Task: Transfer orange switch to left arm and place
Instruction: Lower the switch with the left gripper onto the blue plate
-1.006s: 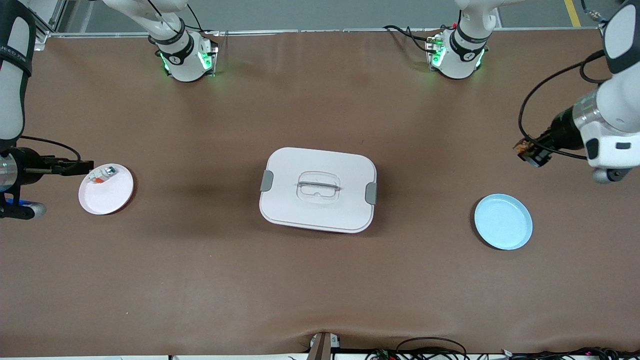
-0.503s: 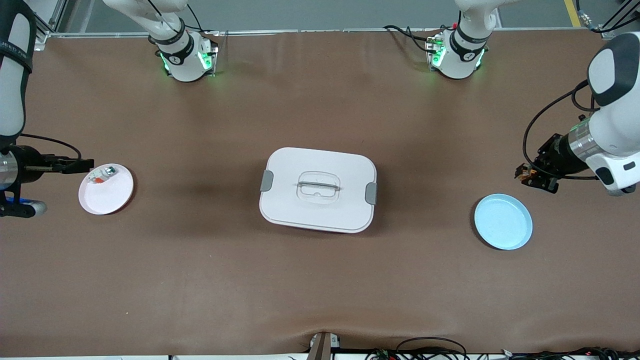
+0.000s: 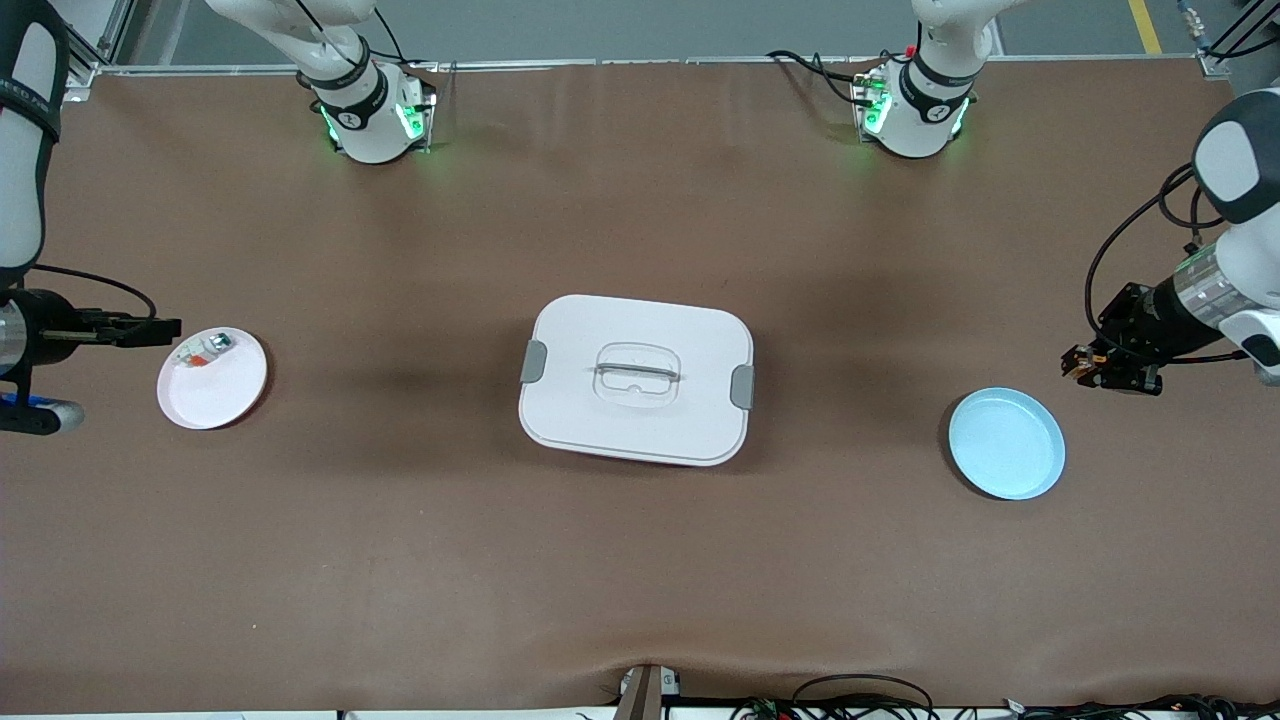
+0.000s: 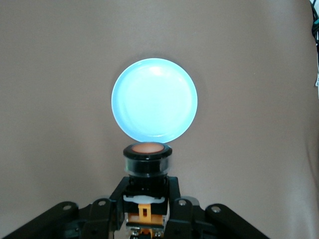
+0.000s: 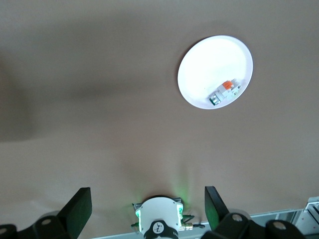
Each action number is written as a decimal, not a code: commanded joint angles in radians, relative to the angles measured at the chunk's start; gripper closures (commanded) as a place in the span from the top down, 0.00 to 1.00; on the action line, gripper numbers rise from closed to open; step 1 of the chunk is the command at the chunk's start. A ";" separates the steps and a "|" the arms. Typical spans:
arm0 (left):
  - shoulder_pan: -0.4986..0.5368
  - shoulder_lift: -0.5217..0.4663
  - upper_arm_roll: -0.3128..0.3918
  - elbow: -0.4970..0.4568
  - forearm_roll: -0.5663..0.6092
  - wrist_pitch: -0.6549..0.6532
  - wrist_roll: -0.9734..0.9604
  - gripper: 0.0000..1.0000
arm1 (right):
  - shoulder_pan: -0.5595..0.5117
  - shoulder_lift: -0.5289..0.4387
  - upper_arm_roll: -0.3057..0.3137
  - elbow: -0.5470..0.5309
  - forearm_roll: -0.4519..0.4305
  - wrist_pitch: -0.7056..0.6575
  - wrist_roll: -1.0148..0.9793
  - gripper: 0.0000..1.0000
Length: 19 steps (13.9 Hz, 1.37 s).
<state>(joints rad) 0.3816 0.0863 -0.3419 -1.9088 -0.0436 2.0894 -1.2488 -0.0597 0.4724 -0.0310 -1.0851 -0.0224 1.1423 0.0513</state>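
The box (image 3: 636, 379) sits mid-table, well apart from both grippers. The left gripper (image 3: 1085, 362), jaws clamped on the orange switch (image 4: 147, 172), hangs near the blue plate (image 3: 1006, 443). The right gripper (image 3: 160, 329), jaws spread wide, holds nothing beside the white plate (image 3: 212, 378).

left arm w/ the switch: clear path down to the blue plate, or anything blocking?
Probably yes. The left end effector, shut on the orange switch, hangs beside the blue plate at its own end of the table. Bare mat lies between them; the box sits mid-table, well off that path.
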 commanded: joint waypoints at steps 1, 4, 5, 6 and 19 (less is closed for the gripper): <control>0.011 -0.040 -0.009 -0.101 -0.021 0.105 0.002 0.00 | -0.008 -0.092 0.006 0.025 -0.017 -0.012 -0.002 1.00; 0.013 0.016 -0.008 -0.098 -0.021 0.139 0.002 0.00 | -0.008 -0.158 0.006 0.022 -0.016 -0.019 0.001 1.00; 0.011 0.041 -0.006 -0.092 -0.019 0.144 0.002 0.00 | -0.006 -0.182 0.006 0.011 -0.017 -0.021 0.014 1.00; 0.011 0.067 -0.006 -0.081 -0.016 0.144 -0.010 0.00 | -0.005 -0.186 0.008 -0.001 -0.002 -0.016 0.045 1.00; -0.009 0.414 0.004 0.151 0.178 0.144 -0.164 0.00 | 0.012 -0.316 0.014 -0.173 -0.016 0.174 -0.013 1.00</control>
<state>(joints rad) 0.3853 0.4575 -0.3382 -1.8028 0.0965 2.2407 -1.3815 -0.0527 0.2088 -0.0214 -1.1899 -0.0228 1.2926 0.0584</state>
